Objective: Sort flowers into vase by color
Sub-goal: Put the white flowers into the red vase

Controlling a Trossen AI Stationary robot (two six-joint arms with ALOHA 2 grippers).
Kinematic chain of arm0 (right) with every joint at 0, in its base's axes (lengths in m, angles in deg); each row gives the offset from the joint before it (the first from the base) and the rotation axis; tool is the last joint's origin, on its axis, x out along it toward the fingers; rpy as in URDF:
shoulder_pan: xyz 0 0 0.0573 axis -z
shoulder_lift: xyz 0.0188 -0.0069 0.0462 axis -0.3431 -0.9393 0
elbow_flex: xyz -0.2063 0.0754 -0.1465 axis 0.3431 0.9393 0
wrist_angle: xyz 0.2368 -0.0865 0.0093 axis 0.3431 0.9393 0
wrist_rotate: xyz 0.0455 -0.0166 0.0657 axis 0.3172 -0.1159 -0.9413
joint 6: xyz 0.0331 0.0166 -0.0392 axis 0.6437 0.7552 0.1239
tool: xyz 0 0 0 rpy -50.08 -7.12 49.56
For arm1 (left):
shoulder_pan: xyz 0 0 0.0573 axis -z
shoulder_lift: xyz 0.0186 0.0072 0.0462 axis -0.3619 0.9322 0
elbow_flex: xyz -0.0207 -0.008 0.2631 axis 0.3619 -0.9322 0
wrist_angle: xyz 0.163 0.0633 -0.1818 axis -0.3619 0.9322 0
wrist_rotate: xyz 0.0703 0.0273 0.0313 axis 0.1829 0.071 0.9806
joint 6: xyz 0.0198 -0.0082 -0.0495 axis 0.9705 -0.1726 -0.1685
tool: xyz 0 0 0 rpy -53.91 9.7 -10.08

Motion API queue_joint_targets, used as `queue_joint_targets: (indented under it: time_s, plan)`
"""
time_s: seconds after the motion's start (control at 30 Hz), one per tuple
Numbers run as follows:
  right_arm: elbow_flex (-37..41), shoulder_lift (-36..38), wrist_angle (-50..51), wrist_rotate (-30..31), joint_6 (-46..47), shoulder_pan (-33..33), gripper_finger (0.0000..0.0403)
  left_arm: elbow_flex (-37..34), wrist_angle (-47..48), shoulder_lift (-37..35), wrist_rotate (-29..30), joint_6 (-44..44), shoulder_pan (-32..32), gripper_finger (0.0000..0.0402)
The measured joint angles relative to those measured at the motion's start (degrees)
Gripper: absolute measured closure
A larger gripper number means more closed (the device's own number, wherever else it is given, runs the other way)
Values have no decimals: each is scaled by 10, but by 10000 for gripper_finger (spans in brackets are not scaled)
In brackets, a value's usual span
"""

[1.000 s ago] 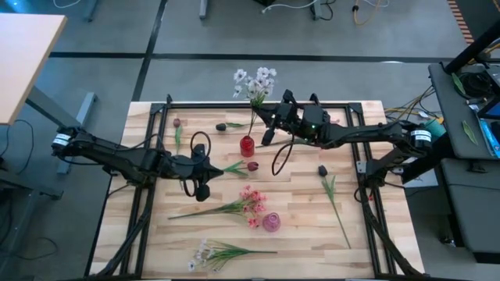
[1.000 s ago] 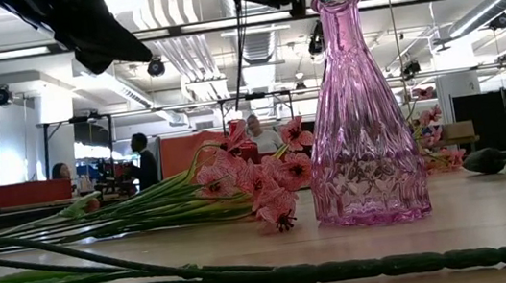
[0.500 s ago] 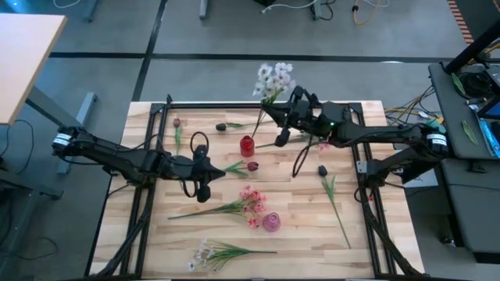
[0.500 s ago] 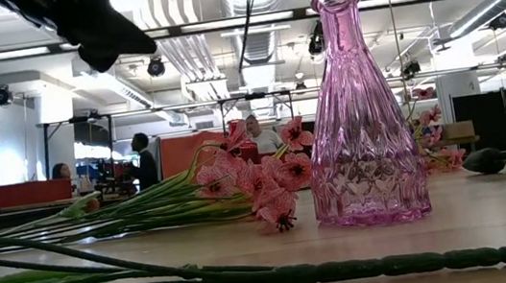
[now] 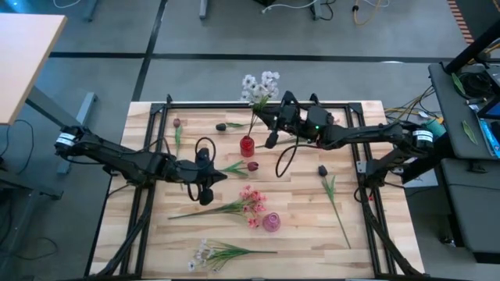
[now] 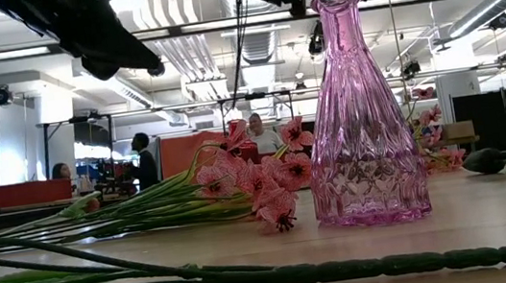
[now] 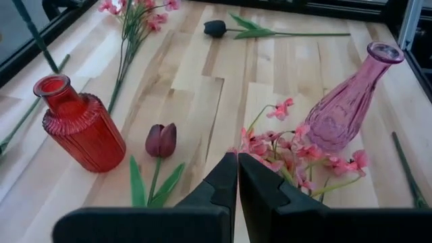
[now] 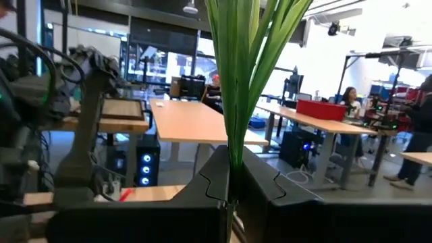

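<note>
My right gripper [image 5: 264, 117] is shut on a white flower [image 5: 260, 84] over the table's far middle. The stem slants down toward the red vase [image 5: 247, 145]; whether its lower end is inside the mouth, I cannot tell. My left gripper [image 5: 205, 190] hangs shut and empty above the table, just left of the pink flowers [image 5: 250, 201], which lie flat beside the pink vase [image 5: 271, 222]. In the left wrist view its shut fingers [image 7: 237, 182] point at those pink flowers [image 7: 283, 145]. A dark red tulip [image 5: 251, 165] lies on the table near the red vase. My right gripper pinches the white flower's green stem [image 8: 233, 158] between its two fingers, below the leaves. The fingers come roughly level from the table's right and lie across the stem. The flower stands near upright, blossoms above the fingers, clear of the table.
Another white spray [image 5: 205, 254] lies near the front edge; its stem [image 6: 250, 277] crosses the low view's foreground. Dark buds lie at the far left [image 5: 176, 122], far middle [image 5: 221, 126] and right [image 5: 322, 170]. A black frame [image 5: 148, 117] borders the tabletop.
My right gripper swung the white flower up and toward the table's right, drawing its stem away from the red vase, then carried it back left and down, so the stem again slants toward the vase's mouth. It stayed shut on the stem throughout.
</note>
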Motion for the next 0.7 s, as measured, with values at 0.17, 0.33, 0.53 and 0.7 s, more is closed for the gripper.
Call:
queue_joint_targets:
  time_s: [0.17, 0.33, 0.53, 0.7]
  plan:
    - [4, -1, -6, 28, -21, 0, 394, 0, 0, 0, 0, 0, 0, 402]
    - [4, -1, -11, 28, -16, 1, 394, 0, 0, 0, 9, 0, 0, 402]
    - [4, -1, -11, 29, -6, 1, 394, 0, 0, 0, 10, 0, 0, 402]
    - [4, -1, -10, 29, -6, 1, 394, 0, 0, 0, 10, -2, 0, 402]
